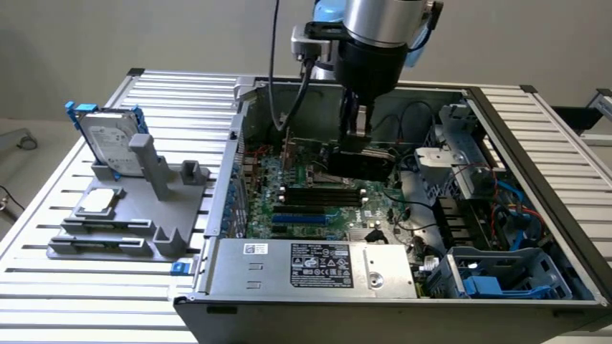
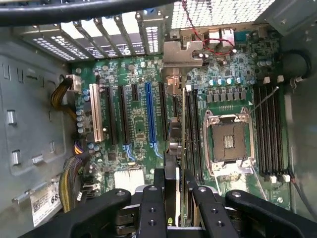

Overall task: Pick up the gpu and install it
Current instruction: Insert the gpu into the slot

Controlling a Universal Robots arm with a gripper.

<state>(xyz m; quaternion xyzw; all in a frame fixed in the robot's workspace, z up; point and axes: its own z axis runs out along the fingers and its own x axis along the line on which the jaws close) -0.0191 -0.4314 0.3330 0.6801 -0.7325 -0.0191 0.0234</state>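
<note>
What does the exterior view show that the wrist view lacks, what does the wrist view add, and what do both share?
Exterior view: a hard drive standing in a grey holder on the slatted table. Wrist view: the backlit rear slot covers and a yellow-and-black cable bundle. Both: the gripper shut on the gpu, over the motherboard.
</note>
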